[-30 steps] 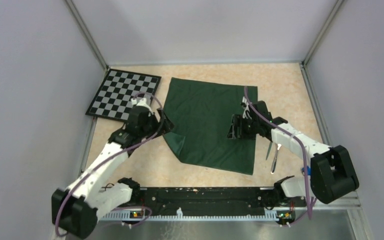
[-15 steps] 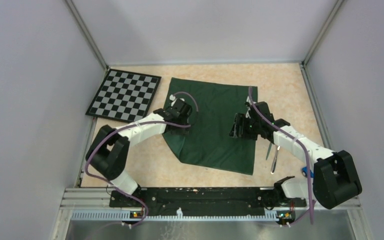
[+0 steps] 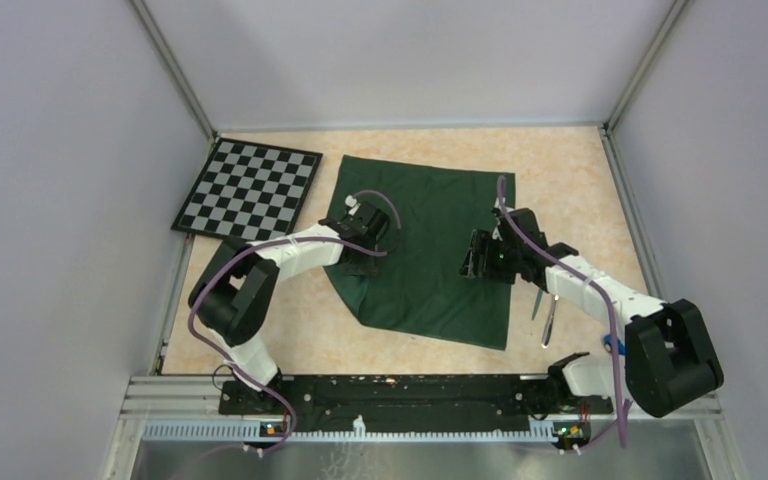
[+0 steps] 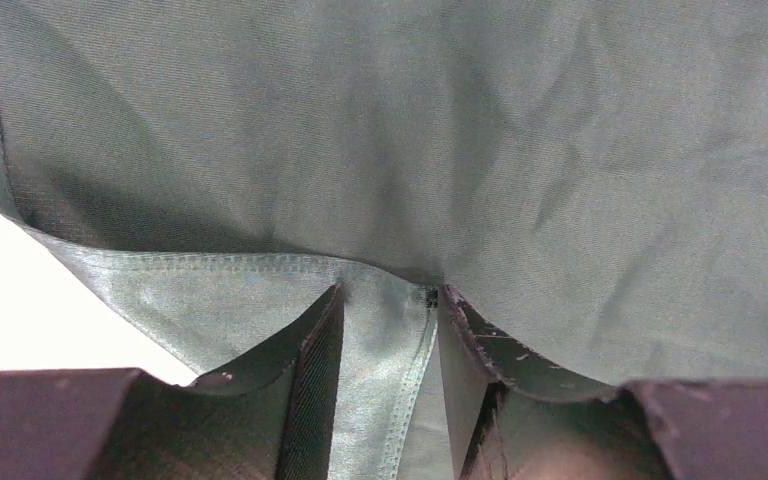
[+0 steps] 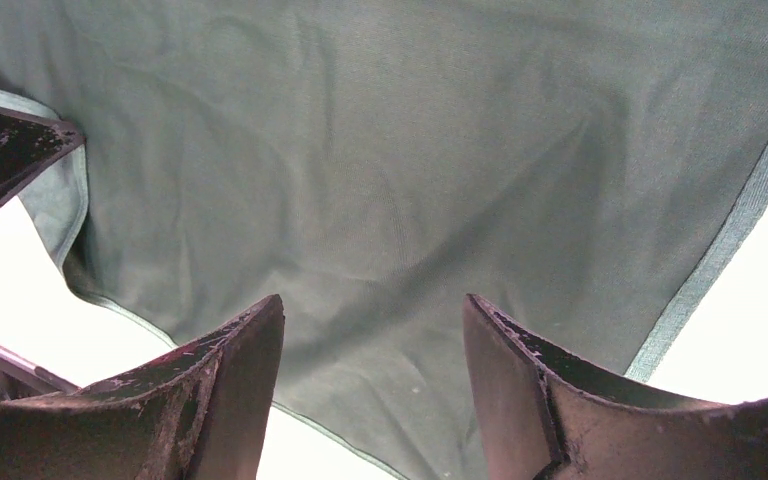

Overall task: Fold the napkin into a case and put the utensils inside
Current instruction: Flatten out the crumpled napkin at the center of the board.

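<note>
The dark green napkin [image 3: 430,250] lies spread flat on the tan table. My left gripper [image 3: 365,243] is low over its left part. In the left wrist view the gripper [image 4: 388,295] has its jaws a narrow gap apart. A turned-over hemmed corner of the napkin [image 4: 380,340] lies between them, not pinched. My right gripper [image 3: 480,256] hovers over the napkin's right part. In the right wrist view it [image 5: 372,305] is partly open and empty above the napkin [image 5: 410,170]. The silver utensils [image 3: 546,308] lie on the table right of the napkin. No case shows.
The checkered board [image 3: 250,188] lies at the back left, just left of the napkin. A small blue toy car [image 3: 611,343] sits near the right arm's base. Grey walls close in the table on three sides.
My left arm swung round and came down low over the napkin's left part. My right gripper barely moved.
</note>
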{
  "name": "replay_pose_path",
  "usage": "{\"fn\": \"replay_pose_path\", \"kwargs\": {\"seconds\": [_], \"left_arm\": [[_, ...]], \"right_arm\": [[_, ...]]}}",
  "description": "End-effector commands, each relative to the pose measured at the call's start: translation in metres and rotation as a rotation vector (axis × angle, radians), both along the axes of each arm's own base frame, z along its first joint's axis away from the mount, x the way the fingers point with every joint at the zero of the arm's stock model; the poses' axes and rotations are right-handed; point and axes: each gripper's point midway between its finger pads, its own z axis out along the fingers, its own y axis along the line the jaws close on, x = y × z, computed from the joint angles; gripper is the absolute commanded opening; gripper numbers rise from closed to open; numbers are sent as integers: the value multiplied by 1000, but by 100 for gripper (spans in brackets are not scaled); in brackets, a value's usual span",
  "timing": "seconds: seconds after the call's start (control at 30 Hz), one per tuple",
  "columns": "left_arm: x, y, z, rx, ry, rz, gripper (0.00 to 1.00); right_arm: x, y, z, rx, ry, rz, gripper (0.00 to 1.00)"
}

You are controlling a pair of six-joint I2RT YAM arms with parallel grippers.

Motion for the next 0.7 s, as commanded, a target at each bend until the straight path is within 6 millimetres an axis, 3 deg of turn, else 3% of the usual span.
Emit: {"fn": "replay_pose_path", "kwargs": {"seconds": [0.0, 0.2, 0.37, 0.5, 0.6, 0.67], "left_arm": [[4, 7, -3, 52, -22, 14, 43], [-5, 41, 12, 142, -79, 105, 30], [-41, 99, 33, 179, -191, 335, 20], [-78, 137, 27, 159, -228, 516, 18], [-93, 150, 29, 93, -258, 643, 30], [-90, 140, 39, -15, -280, 648, 44]], "right_arm": [[7, -3, -7, -5, -9, -40, 65], [7, -18, -34, -82, 44, -124, 64], [13, -36, -47, -127, 53, -197, 64], [24, -44, -54, -169, 47, -221, 64], [40, -50, -57, -222, 48, -227, 64], [51, -55, -54, -260, 37, -229, 64]]}}
